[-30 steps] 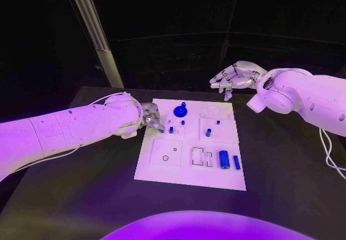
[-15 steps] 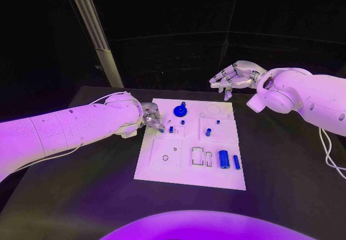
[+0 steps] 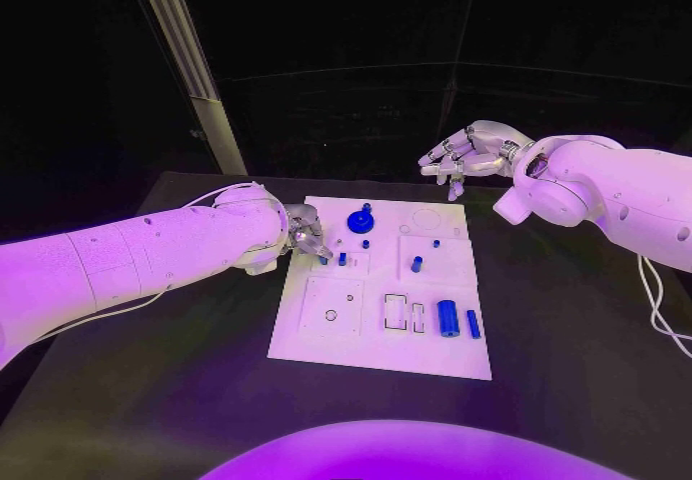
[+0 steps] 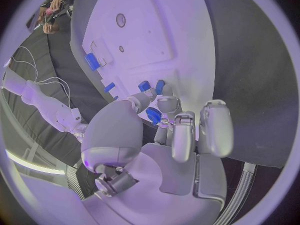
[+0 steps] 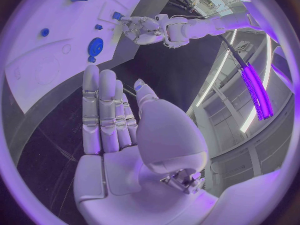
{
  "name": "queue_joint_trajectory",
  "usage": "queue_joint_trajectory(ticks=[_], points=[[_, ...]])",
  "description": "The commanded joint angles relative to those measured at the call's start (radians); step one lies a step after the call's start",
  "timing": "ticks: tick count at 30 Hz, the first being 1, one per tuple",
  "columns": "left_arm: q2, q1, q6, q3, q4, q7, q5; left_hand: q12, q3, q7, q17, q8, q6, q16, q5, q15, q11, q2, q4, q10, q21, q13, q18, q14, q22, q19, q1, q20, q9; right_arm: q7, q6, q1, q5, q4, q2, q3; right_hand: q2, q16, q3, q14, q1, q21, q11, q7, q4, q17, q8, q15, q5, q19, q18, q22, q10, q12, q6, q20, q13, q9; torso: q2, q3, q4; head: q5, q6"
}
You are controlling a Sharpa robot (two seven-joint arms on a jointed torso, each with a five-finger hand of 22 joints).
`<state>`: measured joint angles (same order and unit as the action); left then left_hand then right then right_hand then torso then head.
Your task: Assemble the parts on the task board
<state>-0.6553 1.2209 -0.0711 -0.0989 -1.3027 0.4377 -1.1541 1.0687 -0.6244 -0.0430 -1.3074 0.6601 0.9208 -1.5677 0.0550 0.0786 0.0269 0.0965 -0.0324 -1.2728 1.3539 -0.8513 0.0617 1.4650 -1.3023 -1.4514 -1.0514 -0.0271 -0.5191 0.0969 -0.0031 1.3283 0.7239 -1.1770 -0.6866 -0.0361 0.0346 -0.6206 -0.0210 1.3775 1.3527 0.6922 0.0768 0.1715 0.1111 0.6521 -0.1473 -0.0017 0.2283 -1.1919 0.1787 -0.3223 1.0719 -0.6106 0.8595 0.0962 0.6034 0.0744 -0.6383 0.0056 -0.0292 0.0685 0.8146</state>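
Observation:
The white task board (image 3: 361, 340) lies mid-table. On it I see a blue round knob (image 3: 361, 222), small blue pegs (image 3: 342, 259) (image 3: 417, 264), a thick blue cylinder (image 3: 449, 318) and a slim one (image 3: 473, 324). My left hand (image 3: 306, 238) hovers low at the board's far left edge, its fingertips drawn together just left of a peg. In the left wrist view the left hand (image 4: 172, 120) has a blue shape (image 4: 154, 116) between thumb and fingers; whether that shape is held or lies behind the fingers is unclear. My right hand (image 3: 469, 155) is raised beyond the board's far end, fingers straight, holding nothing.
The board has empty recesses: a round hole (image 3: 330, 315) and rectangular slots (image 3: 394, 311). A slanted pale post (image 3: 195, 85) stands behind the table's far left. Black table (image 3: 159, 360) surrounds the board.
My left hand has crept slightly toward the peg near the board's left edge. The right hand and the parts have not moved.

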Motion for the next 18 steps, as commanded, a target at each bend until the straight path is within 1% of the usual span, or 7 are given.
queue_joint_trajectory(ticks=[1,5,10,18], points=[[0.004,0.000,-0.001,0.000,0.001,0.012,0.006,0.006,0.013,0.004,-0.263,0.000,0.006,-0.003,-0.001,0.009,0.004,0.008,-0.016,-0.002,0.007,-0.005,0.001,0.106,-0.003,-0.006,0.022,0.003,0.002,0.011,0.008,0.002,-0.001,0.000,0.001,0.000,0.005,0.005,0.004,-0.003,0.004,-0.005,0.003,-0.002,0.004,0.002,-0.005,0.000,0.003,-0.001,0.005,0.001,-0.008,0.003,-0.006,0.005,0.000,0.000,0.000,0.0002,-0.0002,-0.003,0.001],[0.006,0.000,-0.004,0.000,0.003,0.020,0.006,0.013,0.028,0.006,-0.263,0.002,0.013,-0.003,-0.001,0.010,0.005,0.013,-0.024,-0.007,0.009,-0.013,0.000,0.106,-0.006,-0.007,0.036,0.004,0.003,0.011,0.008,0.002,-0.001,0.000,0.001,0.000,0.005,0.005,0.004,-0.003,0.004,-0.005,0.003,-0.002,0.004,0.002,-0.005,0.000,0.003,-0.001,0.005,0.001,-0.008,0.003,-0.006,0.005,0.000,0.000,0.000,-0.0005,-0.0007,-0.003,0.001],[0.007,0.000,-0.007,0.000,0.005,0.026,0.006,0.017,0.036,0.008,-0.263,0.004,0.018,-0.003,-0.001,0.012,0.007,0.016,-0.027,-0.010,0.010,-0.018,0.000,0.106,-0.009,-0.008,0.042,0.005,0.002,0.011,0.008,0.002,-0.001,0.000,0.001,0.000,0.005,0.005,0.004,-0.003,0.004,-0.005,0.003,-0.002,0.004,0.002,-0.005,0.000,0.003,-0.001,0.005,0.001,-0.008,0.003,-0.006,0.005,0.000,0.000,0.000,-0.0003,-0.0008,-0.003,0.003],[0.007,0.000,0.010,0.000,0.011,0.034,0.006,0.018,0.050,0.010,-0.263,0.006,0.022,-0.003,0.000,0.013,0.009,0.020,-0.037,-0.010,0.009,-0.016,0.000,0.106,-0.008,-0.008,0.055,0.007,0.003,0.011,0.007,0.002,-0.001,0.000,0.001,0.000,0.006,0.007,0.003,-0.003,0.005,-0.008,0.003,-0.001,0.006,0.003,-0.007,0.000,0.005,-0.003,0.005,0.003,-0.009,0.002,-0.007,0.005,0.000,0.000,0.000,-0.0003,-0.0013,-0.003,0.003]])
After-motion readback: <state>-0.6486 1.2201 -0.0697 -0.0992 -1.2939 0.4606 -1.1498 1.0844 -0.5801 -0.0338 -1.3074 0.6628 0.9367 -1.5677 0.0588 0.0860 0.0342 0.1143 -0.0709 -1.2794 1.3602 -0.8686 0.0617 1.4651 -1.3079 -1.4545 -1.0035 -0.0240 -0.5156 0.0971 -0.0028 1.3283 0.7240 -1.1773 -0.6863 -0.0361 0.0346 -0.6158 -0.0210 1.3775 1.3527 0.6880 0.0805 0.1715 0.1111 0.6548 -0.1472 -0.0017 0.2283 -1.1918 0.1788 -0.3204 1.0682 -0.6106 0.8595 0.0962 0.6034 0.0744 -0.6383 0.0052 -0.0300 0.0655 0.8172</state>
